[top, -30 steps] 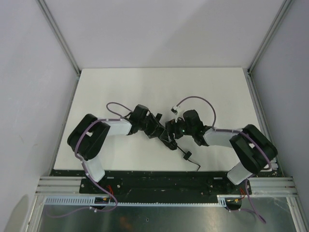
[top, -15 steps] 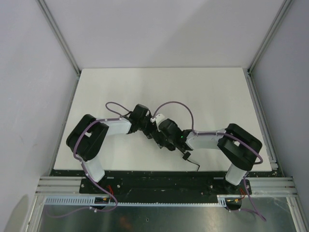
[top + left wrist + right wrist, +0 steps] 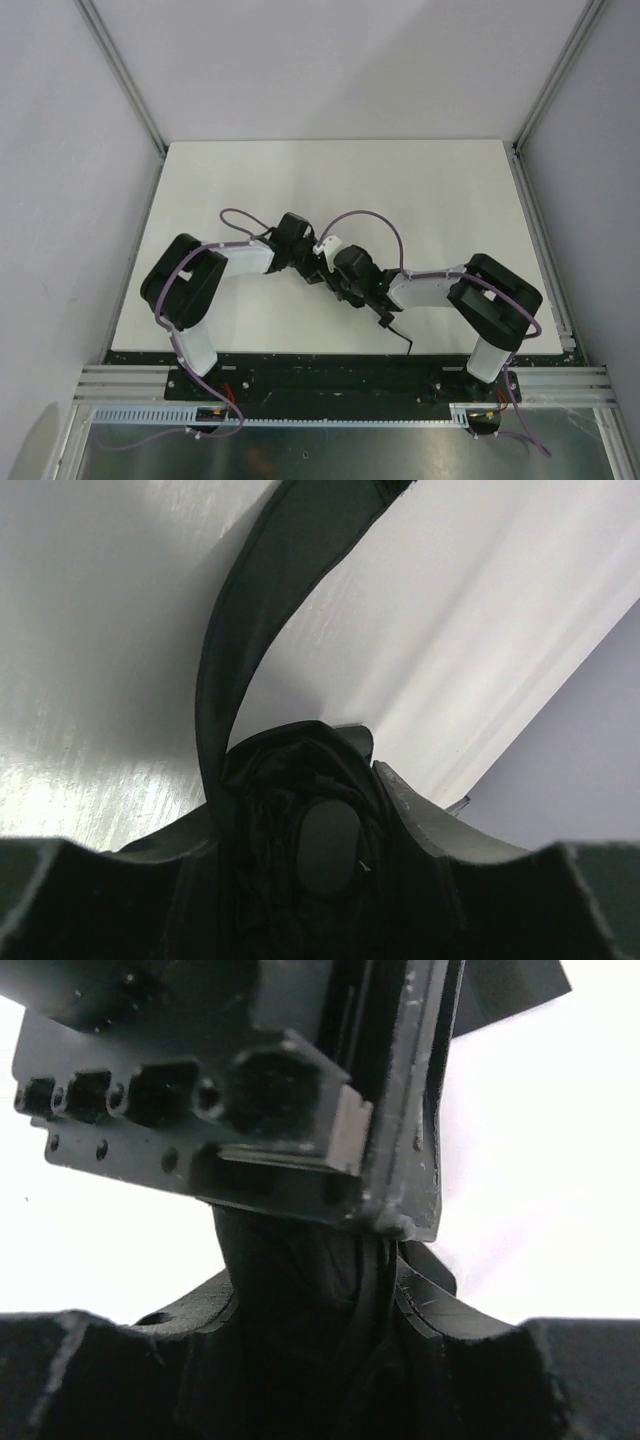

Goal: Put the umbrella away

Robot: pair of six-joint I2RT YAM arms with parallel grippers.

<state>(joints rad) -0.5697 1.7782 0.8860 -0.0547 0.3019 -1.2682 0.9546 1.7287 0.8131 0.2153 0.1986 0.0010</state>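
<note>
The umbrella (image 3: 285,810), a black bundle, is pictured at the near middle of the white desk (image 3: 300,180), clamped in the jaws of both the left gripper (image 3: 305,805) and the right gripper (image 3: 315,1295); its thin strap (image 3: 398,335) is seen trailing toward the desk's near edge.

Matt black cloth umbrella (image 3: 265,780), smooth plastic cap (image 3: 330,845), glossy white table (image 3: 100,630).

In the left wrist view the umbrella (image 3: 270,780) was cut off at the bottom edge, and its band (image 3: 245,620) ran out past the top. From above, the left claw (image 3: 325,277) and right claw (image 3: 342,290) hid nearly all of it. The left claw's body blocked the right wrist view, so the right claw's hold could not be told.
</note>
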